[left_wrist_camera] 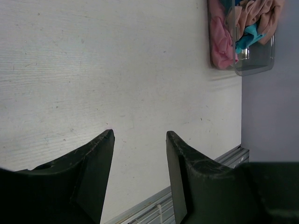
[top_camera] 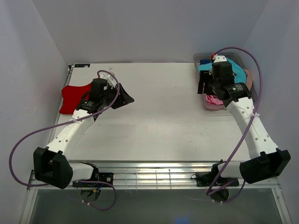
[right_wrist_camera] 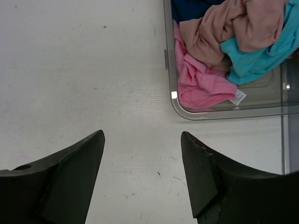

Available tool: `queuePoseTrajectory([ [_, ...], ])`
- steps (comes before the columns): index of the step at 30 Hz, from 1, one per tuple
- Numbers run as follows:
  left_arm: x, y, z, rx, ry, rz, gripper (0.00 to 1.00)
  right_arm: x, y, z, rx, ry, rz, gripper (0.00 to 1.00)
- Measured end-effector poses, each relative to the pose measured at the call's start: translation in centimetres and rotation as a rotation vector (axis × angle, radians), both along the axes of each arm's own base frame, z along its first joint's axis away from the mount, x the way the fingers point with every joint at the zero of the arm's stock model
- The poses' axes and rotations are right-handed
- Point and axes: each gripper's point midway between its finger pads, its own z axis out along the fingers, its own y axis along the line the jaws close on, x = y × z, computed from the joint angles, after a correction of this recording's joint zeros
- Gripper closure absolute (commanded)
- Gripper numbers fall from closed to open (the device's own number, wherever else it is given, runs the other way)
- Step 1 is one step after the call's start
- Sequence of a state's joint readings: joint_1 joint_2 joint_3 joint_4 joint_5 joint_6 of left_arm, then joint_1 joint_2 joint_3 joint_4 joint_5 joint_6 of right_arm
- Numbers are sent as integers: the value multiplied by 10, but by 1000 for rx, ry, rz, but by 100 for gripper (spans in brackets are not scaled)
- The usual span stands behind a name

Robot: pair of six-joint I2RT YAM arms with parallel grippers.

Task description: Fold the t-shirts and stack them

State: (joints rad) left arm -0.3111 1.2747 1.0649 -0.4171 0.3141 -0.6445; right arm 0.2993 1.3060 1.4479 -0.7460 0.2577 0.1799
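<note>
A red t-shirt point(top_camera: 71, 97) lies flat at the table's left edge, behind my left arm. The other t-shirts are heaped in a clear grey bin point(right_wrist_camera: 224, 114) at the back right: a bright pink one point(right_wrist_camera: 201, 84), a dusty-pink one point(right_wrist_camera: 224, 28), a turquoise one point(right_wrist_camera: 261, 58) and a navy one point(right_wrist_camera: 191, 7). My left gripper point(top_camera: 125, 99) point(left_wrist_camera: 139, 135) is open and empty over bare table, right of the red shirt. My right gripper point(top_camera: 204, 86) point(right_wrist_camera: 142, 135) is open and empty over bare table, just left of the bin's near corner.
The bin point(top_camera: 233, 55) stands against the right wall at the back, and also shows in the left wrist view point(left_wrist_camera: 254, 67). The white table point(top_camera: 163, 116) ends in a metal rail at its near edge. Walls close in left, right and behind.
</note>
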Motion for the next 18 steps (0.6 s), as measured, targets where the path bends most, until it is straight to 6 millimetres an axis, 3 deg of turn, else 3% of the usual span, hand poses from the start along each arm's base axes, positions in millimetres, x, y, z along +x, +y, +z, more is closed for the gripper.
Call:
queuePoseTrajectory([
  [3, -4, 1, -7, 0, 16, 4, 41, 13, -16, -13, -50, 13, -31, 40],
  [6, -8, 2, -15, 3, 39, 6, 41, 38, -42, -33, -85, 56, -92, 45],
  [12, -15, 6, -21, 11, 49, 18, 41, 93, -92, -77, -168, 160, -209, 50],
  [18, -16, 8, -16, 11, 33, 23, 41, 140, -108, -69, -218, 118, -246, 52],
])
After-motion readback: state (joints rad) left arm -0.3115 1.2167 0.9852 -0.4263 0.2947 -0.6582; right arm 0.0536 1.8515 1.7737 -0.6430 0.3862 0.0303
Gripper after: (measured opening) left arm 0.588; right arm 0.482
